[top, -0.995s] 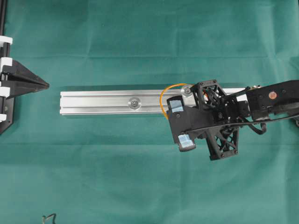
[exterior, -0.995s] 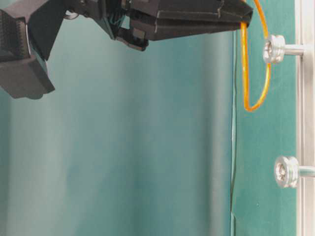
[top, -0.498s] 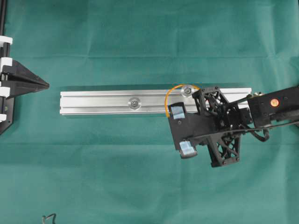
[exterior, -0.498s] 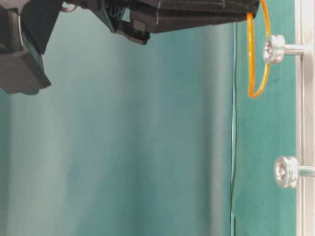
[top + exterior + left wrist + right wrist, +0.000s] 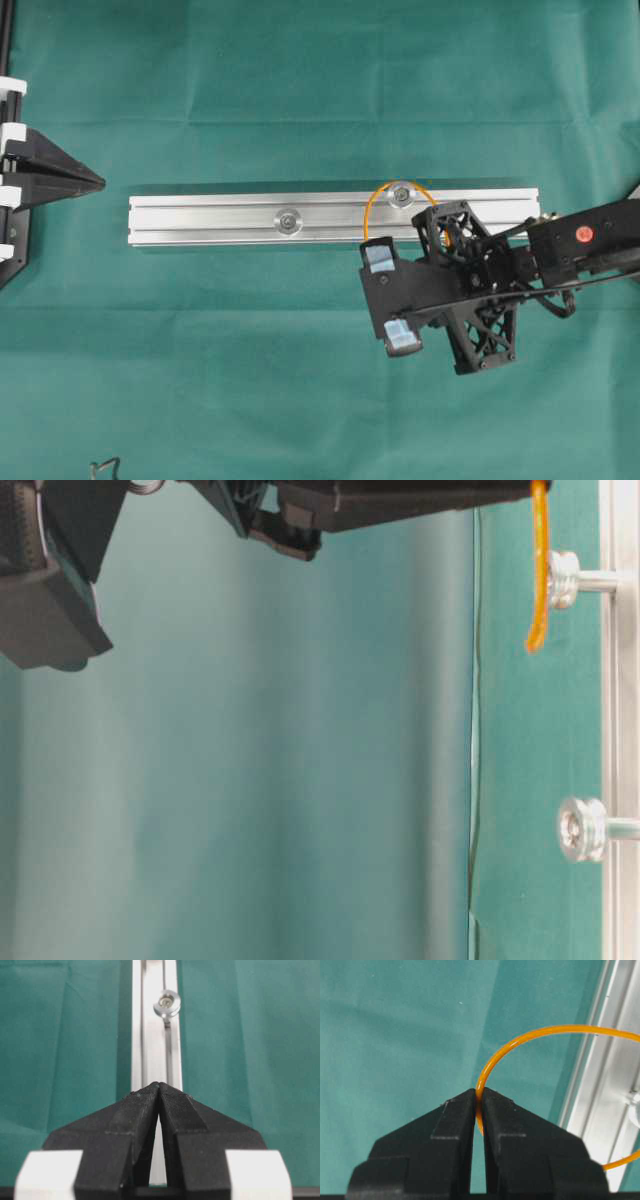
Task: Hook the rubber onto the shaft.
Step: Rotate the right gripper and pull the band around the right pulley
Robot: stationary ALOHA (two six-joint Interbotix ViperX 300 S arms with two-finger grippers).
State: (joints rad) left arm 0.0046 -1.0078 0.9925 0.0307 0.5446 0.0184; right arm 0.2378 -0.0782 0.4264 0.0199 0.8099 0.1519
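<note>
Right pincer [image 5: 479, 1110]: I'm clamped on the rubber band [image 5: 530, 1040], keeping its loop spread over the right-hand peg [image 5: 402, 194].
Left pincer [image 5: 159, 1091]: closed, empty, parked far left.

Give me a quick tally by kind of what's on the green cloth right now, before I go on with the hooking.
Aluminium rail: 1
Shafts on the rail: 2, one mid-rail, one inside the band's loop
Orange rubber band: 1, pinched in the right gripper
Grippers: 2, counting the left gripper, parked shut off the rail's end
Total: 6
</note>
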